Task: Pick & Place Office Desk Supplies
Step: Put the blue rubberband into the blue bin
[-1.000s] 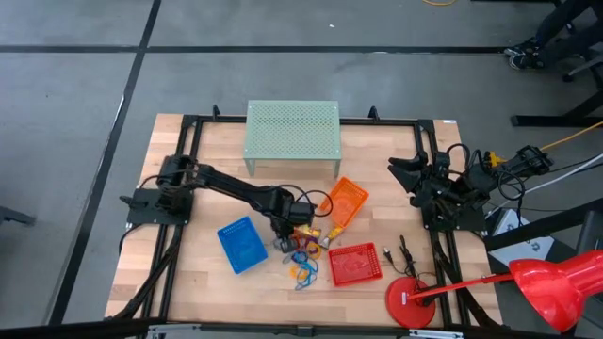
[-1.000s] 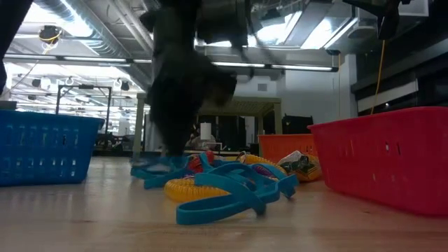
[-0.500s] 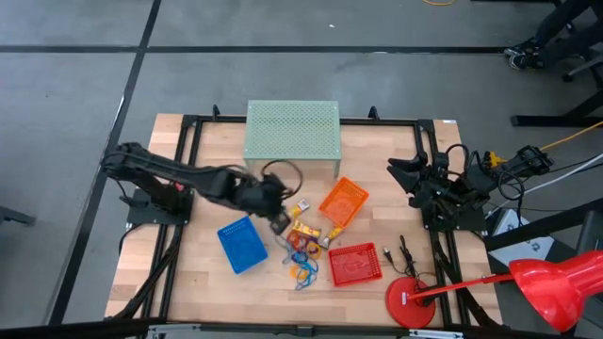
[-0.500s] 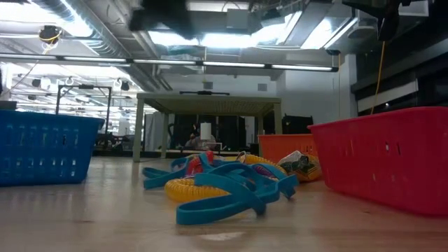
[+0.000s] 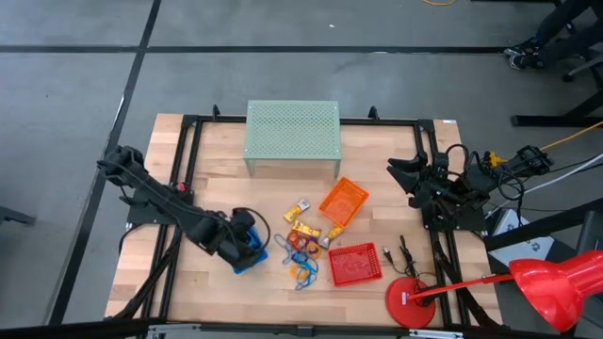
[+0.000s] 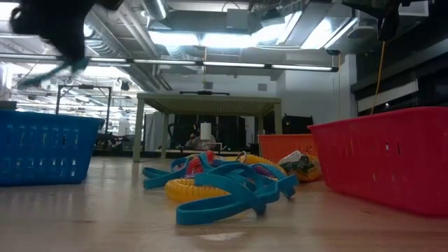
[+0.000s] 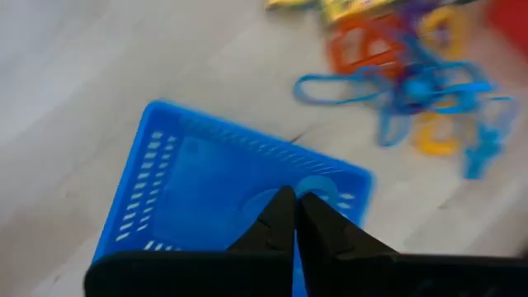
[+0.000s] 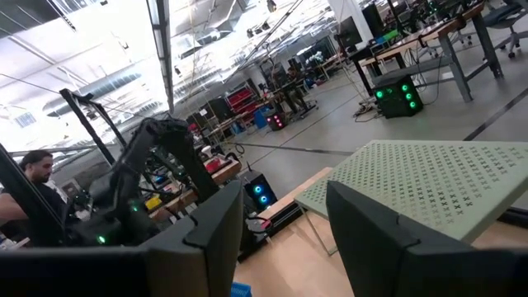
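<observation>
Left gripper (image 5: 247, 237) now over blue basket (image 5: 252, 256), jaws shut

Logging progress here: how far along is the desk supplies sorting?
Done: nothing obvious; the blue basket looks empty. In hand: the left gripper, shut on a blue loop, hovers over it. Left: the pile of loops and yellow pieces on the table. The right gripper waits, open.

Landmark: loose supplies pile (image 5: 303, 247), mid-table.
Left of pile: basket (image 5: 242, 245), left gripper (image 5: 241, 240) above it.
Right of pile: second basket (image 5: 355, 264).
Behind pile: perforated stand (image 5: 292, 132).
</observation>
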### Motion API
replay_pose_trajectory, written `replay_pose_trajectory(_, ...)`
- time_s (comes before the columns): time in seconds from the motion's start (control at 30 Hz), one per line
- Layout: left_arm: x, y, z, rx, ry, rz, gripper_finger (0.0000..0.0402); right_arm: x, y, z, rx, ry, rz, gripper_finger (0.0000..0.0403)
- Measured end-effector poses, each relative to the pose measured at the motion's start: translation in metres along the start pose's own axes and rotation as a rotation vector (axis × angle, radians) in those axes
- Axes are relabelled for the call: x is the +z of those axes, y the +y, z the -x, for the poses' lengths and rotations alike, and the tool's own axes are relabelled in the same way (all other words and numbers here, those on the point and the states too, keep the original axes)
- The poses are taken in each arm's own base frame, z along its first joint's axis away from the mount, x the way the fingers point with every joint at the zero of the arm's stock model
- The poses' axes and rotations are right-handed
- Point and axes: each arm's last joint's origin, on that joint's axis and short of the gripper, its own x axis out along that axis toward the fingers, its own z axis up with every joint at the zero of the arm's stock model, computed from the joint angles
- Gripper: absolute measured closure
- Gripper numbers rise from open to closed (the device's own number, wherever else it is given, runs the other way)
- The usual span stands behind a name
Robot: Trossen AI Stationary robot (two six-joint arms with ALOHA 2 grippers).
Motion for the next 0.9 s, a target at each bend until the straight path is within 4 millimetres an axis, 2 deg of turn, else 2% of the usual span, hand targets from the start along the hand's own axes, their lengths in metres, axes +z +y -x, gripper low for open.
replay_pose_trajectory(0.2, -0.008, 0.007, -0.016, 0.005, 0.014, 0.030, 0.0370, 0.000, 0.000, 0.000, 0.000, 0.000, 0.000, 0.0225)
replay_pose_trajectory(0.5, -0.009, 0.009, -0.019, 0.010, 0.055, 0.038, 0.0267, 0.000, 0.000, 0.000, -0.004, -0.003, 0.000, 0.0225)
replay_pose_trajectory(0.63, -0.007, 0.008, -0.017, 0.010, 0.017, 0.038, 0.0236, 0.000, 0.000, 0.000, -0.007, -0.004, -0.001, 0.0225)
replay_pose_trajectory(0.73, 0.007, -0.002, -0.004, -0.077, -0.108, 0.026, 0.0228, 0.000, 0.000, 0.000, -0.007, -0.005, -0.001, 0.0225)
replay_pose_trajectory(0.9, 0.051, -0.021, 0.020, -0.263, -0.247, -0.081, 0.0233, 0.001, -0.002, 0.000, -0.078, -0.033, -0.005, 0.0225)
